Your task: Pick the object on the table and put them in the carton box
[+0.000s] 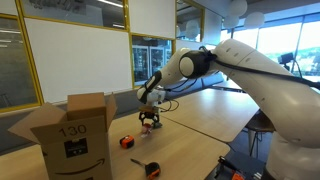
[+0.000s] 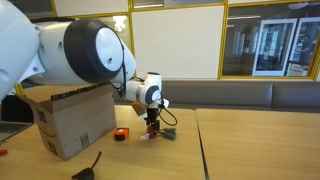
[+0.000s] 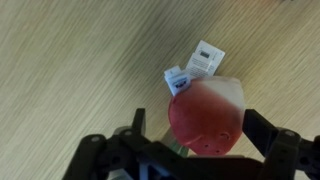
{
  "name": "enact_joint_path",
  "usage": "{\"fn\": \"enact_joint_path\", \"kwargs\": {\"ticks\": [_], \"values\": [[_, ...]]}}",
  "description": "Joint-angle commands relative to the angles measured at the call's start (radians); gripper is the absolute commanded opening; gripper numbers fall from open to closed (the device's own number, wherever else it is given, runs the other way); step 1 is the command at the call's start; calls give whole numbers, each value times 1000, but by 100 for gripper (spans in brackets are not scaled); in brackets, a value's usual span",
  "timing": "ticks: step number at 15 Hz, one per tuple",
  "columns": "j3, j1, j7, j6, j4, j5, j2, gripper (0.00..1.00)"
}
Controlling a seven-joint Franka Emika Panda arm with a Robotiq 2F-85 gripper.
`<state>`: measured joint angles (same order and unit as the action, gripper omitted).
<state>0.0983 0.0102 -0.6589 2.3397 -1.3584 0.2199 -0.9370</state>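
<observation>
Far left is the cardboard box (image 1: 75,125), flaps up and top open, but I can't see inside from any camera, so no idea what's in it. Next over, a little orange-and-black block (image 1: 127,142) sits on the table (image 1: 200,115). Then my gripper (image 1: 150,122), jaws spread as wide as they go, gripping nothing, hovering right over the small red thing (image 3: 205,115) on the tabletop. It looks rounded, light and maybe squishy, with white tags (image 3: 205,60) poking out, so I'd pinch across its fat middle, not the tags. I reckon it could roll. The black stick with the orange tip (image 1: 150,167) lies nearer the camera.
</observation>
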Motion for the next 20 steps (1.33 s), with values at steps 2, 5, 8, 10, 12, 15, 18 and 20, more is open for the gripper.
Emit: {"fn": "enact_joint_path", "kwargs": {"ticks": [2, 5, 8, 10, 12, 15, 18, 20], "values": [[5, 0, -12, -33, 117, -6, -67, 100], [2, 2, -9, -39, 151, -5, -93, 75], [-2, 6, -4, -51, 175, -4, -110, 58], [-3, 6, -3, -56, 186, -4, -119, 42], [-3, 6, -2, -63, 191, -4, -120, 28], [-2, 7, -2, -61, 173, -2, -100, 11], [6, 7, -4, -40, 114, -2, -48, 12], [18, 4, -9, -24, 62, -6, 5, 11]]}}
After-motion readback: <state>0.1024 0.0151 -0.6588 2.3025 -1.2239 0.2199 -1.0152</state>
